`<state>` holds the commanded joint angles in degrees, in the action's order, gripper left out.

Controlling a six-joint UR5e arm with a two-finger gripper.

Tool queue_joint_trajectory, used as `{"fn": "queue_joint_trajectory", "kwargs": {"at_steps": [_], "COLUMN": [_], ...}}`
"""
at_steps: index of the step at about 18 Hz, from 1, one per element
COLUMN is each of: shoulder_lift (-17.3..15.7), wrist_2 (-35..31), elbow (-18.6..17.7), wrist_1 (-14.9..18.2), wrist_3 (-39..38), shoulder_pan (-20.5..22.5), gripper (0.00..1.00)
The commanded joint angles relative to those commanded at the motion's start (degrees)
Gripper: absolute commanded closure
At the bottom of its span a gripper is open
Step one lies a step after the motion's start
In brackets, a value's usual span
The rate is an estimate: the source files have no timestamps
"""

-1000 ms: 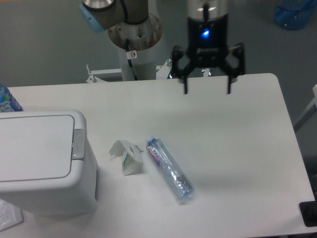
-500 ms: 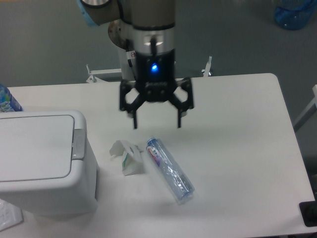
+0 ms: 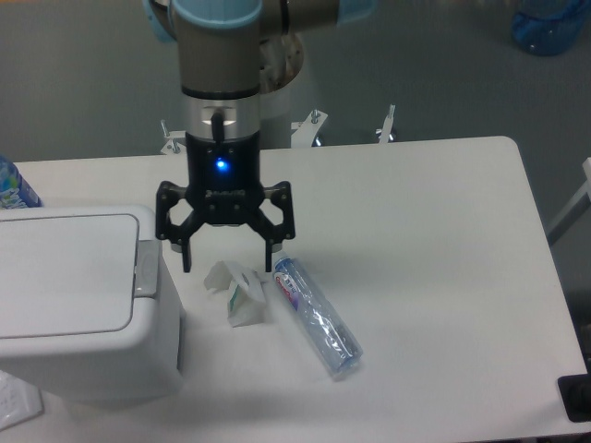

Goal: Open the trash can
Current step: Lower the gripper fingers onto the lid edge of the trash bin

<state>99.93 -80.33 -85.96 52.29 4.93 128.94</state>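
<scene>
The arm reaches straight down from the top of the view. Its end effector (image 3: 228,269) points downward, fingers spread wide apart, gripping nothing. A blue light glows on its body.

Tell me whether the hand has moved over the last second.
Yes. The hand, open, has swept left across the table from near its far edge, toward the trash can, now above the carton.

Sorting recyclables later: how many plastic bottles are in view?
3: a clear plastic bottle lying on the white table right of the small white carton; part of a blue-labelled one at the left edge; a blue one top right. Others may be out of frame.
</scene>
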Motion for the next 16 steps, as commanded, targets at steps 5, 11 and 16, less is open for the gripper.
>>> {"fn": "queue_joint_trajectory", "kwargs": {"at_steps": [5,11,16], "shoulder_lift": [-0.4,-0.2,0.0], "wrist_2": [-0.1,0.0,0.0], "elbow": [-1.9,-2.0,-2.0], "wrist_1": [0.0,0.1,0.1], "wrist_3": [-1.6,-1.7,-1.7], "shoulder_pan": [-1.1,-1.3,-1.6], "gripper": [0.00,0.00,0.00]}}
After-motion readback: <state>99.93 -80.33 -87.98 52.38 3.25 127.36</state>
